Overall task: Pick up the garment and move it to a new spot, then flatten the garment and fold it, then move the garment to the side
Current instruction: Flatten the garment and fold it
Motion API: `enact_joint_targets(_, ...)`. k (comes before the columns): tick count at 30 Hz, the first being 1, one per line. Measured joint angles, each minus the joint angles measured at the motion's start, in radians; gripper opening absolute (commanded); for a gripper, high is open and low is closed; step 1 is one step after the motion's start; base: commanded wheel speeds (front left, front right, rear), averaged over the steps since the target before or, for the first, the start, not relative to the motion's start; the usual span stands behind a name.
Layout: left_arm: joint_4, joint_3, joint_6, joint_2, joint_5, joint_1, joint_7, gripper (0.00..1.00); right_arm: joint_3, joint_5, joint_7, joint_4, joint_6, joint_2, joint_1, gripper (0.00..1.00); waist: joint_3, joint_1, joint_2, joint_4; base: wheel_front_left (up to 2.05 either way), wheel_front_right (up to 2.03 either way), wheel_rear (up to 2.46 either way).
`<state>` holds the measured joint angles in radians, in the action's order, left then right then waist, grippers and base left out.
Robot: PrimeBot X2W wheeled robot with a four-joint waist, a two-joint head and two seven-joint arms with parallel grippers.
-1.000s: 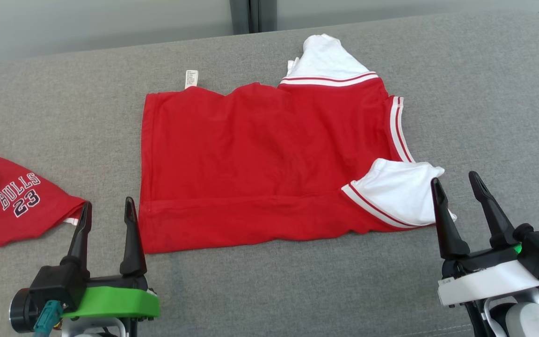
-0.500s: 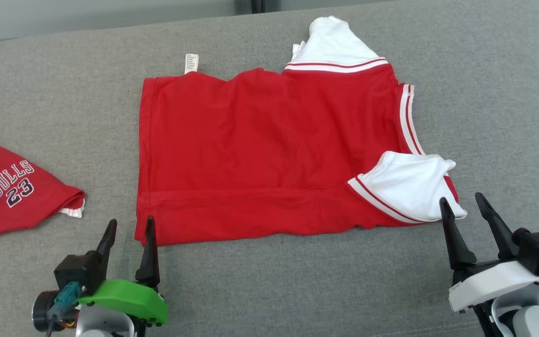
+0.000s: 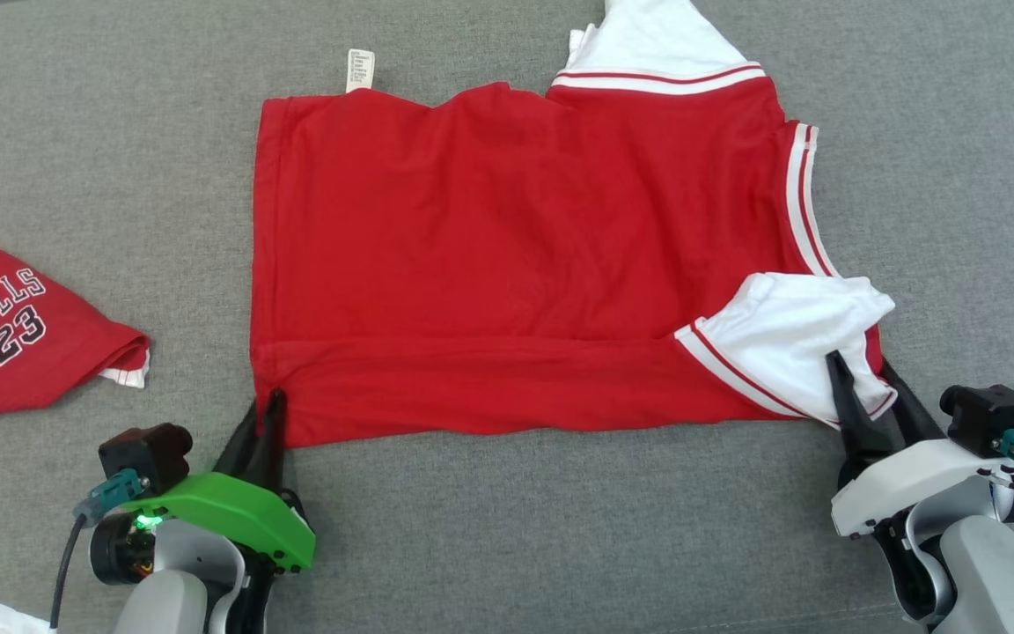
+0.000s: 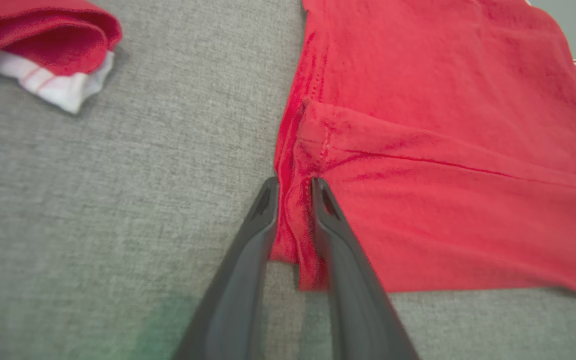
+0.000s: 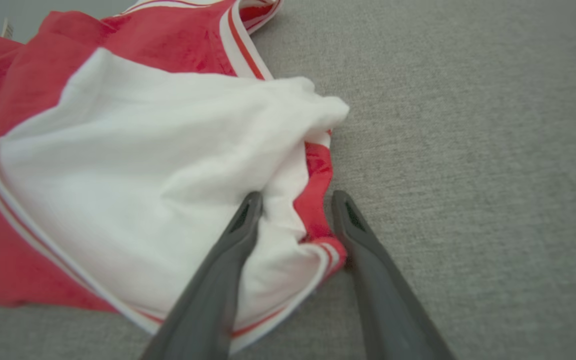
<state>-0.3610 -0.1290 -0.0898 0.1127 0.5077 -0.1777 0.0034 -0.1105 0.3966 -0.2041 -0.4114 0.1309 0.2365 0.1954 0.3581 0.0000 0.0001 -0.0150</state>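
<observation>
Fold step, grasp phase. The red soft-knit garment (image 3: pixel 507 264) lies spread and slightly wrinkled on the grey woven cushion (image 3: pixel 560 528). The left gripper (image 3: pixel 266 407) is clamped on the garment's near-left hem corner. The right gripper (image 3: pixel 861 365) straddles the garment's near-right corner at the limp white sleeve (image 3: pixel 789 339), jaws apart, not yet gripping. Next, the right likely needs to clamp, then both lift evenly toward the garment's far edge. A folded Bulls shirt (image 3: pixel 23 335) sits well left of the garment.
</observation>
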Motion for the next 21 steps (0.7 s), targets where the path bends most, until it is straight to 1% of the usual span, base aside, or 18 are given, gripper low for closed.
enact_joint_targets(6, 0.022, -0.022, -0.006, 0.002, 0.001, 0.027, 0.002, 0.00, -0.015, 0.044, -0.028, -0.022, 0.001, 0.010, 0.000, 0.00, -0.020, 0.0000, 0.0000, 0.005, 0.00, 0.00, 0.00)
enact_joint_targets(9, 0.062, -0.029, 0.006, 0.009, -0.010, 0.075, 0.001, 0.00, 0.005, 0.055, -0.038, 0.002, 0.001, 0.014, -0.045, 0.00, -0.040, 0.0000, 0.0000, 0.009, 0.00, 0.00, 0.00)
enact_joint_targets(11, 0.099, -0.031, 0.019, 0.019, -0.013, 0.109, 0.020, 0.00, 0.018, 0.059, -0.041, 0.027, 0.001, 0.012, -0.086, 0.00, -0.054, 0.0000, 0.0000, 0.012, 0.00, 0.00, 0.00)
enact_joint_targets(17, 0.222, -0.029, 0.064, 0.059, -0.016, 0.234, 0.107, 0.00, 0.064, 0.057, -0.027, 0.118, 0.001, -0.015, -0.230, 0.00, -0.103, 0.0000, 0.0000, 0.022, 0.00, 0.00, 0.00)
enact_joint_targets(19, 0.248, -0.027, 0.073, 0.070, -0.012, 0.265, 0.136, 0.00, 0.073, 0.057, -0.011, 0.138, 0.001, -0.030, -0.265, 0.00, -0.117, 0.0000, 0.0000, 0.023, 0.00, 0.00, 0.00)
enact_joint_targets(20, 0.260, -0.030, 0.074, 0.078, -0.012, 0.278, 0.153, 0.00, 0.075, 0.054, -0.004, 0.148, 0.001, -0.038, -0.280, 0.09, -0.124, 0.0000, 0.0000, 0.023, 0.00, 0.00, 0.00)
enact_joint_targets(21, 0.267, -0.033, 0.076, 0.083, -0.012, 0.285, 0.165, 0.28, 0.077, 0.049, 0.005, 0.156, 0.001, -0.042, -0.292, 0.47, -0.130, 0.0000, 0.0000, 0.023, 0.00, 0.00, 0.00)
